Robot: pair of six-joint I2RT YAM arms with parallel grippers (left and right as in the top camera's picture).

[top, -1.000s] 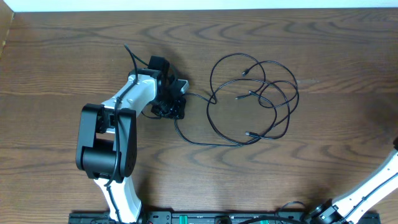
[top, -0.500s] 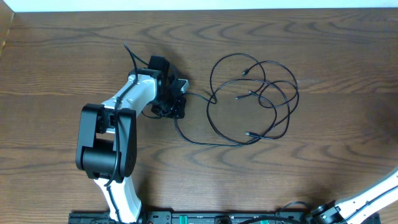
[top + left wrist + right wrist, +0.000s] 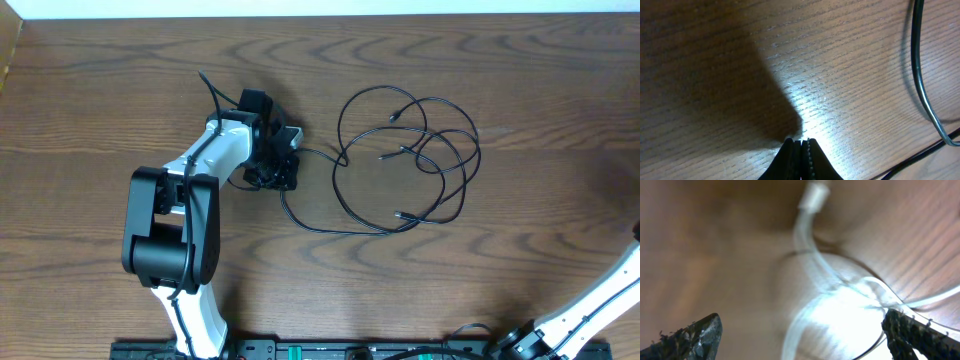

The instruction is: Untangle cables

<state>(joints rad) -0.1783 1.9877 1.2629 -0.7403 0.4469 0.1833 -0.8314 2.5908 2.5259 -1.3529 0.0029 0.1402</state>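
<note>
Dark wood-grain table (image 3: 100,80) filled the overhead view, with a pale strip (image 3: 320,8) along its far edge. Lighting was even overhead, with glare on the wood under both wrist cameras.

The left gripper (image 3: 800,152) sat low over the wood with its jaws pressed together. The wrist view showed no cord between them, so I couldn't tell if it pinched anything. The black cables (image 3: 400,160) lay in overlapping loops just beside that gripper, toward table centre. Two strands ran right up to it, so it was probably parked there to pin or drag one out of the tangle.

The right gripper (image 3: 801,330) was spread wide and held nothing. It hung over a blurred white cable (image 3: 812,275), whose plug end (image 3: 815,195) lay beyond the fingertips, and it was rising away after letting the cable go. Overhead showed only the right arm (image 3: 600,305) at the near corner, well apart from the black loops.
</note>
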